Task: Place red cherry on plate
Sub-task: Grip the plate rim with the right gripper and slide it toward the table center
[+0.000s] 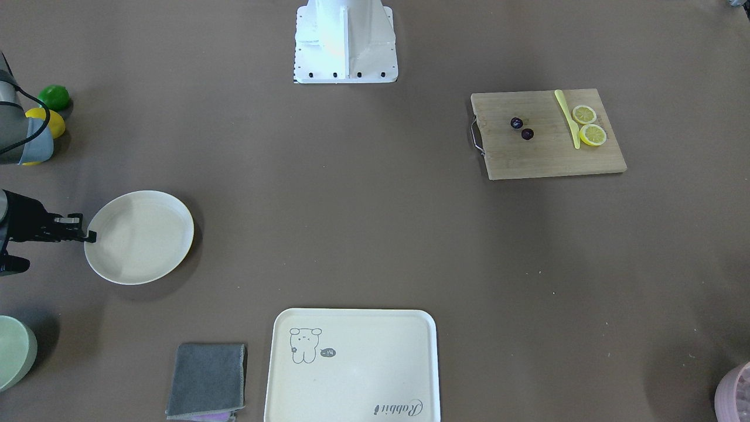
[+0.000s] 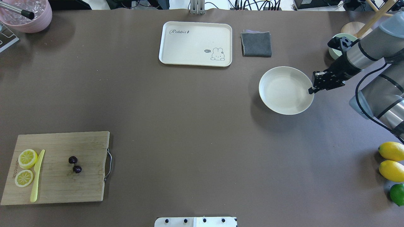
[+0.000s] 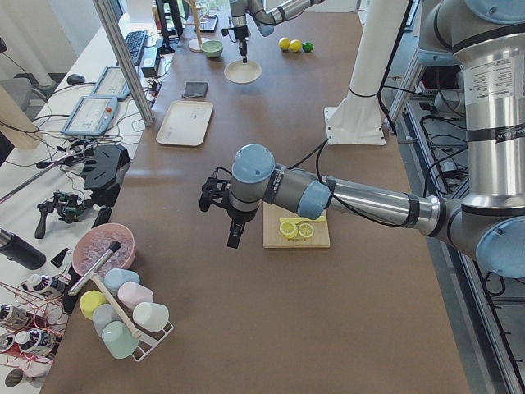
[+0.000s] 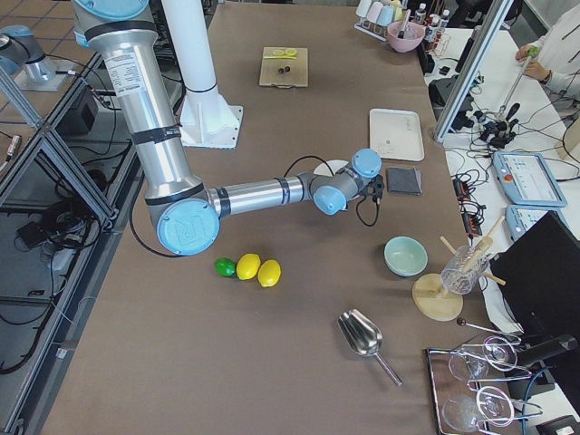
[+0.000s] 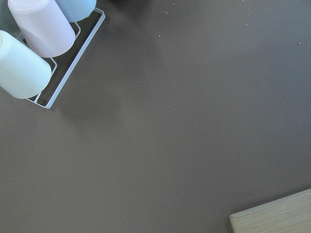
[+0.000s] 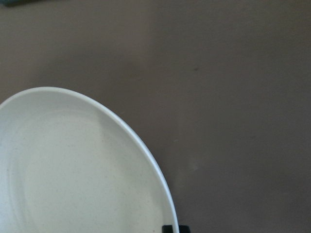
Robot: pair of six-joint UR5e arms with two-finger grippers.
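The red cherry [image 2: 75, 164] is a pair of small dark fruits lying on a wooden cutting board [image 2: 85, 186] at the table's near left, also seen as the cherry [image 1: 521, 128]. The round cream plate [image 2: 284, 94] sits far off at the right, bare inside. My right gripper [image 2: 311, 90] is at the plate's right rim with its fingers closed on the edge; the right wrist view shows a black fingertip [image 6: 170, 228] straddling that rim. My left gripper [image 3: 234, 240] hangs over bare table just beyond the board's outer end, and it is wide open.
Two lemon slices [image 2: 26, 159] and a yellow knife [image 2: 37, 176] share the board. A cream tray [image 2: 195, 44] and grey cloth [image 2: 256, 44] lie at the far edge. A green bowl [image 1: 12, 351], lemons [image 2: 393, 151], a lime [image 2: 397, 194] and a cup rack [image 5: 39, 58] stand around.
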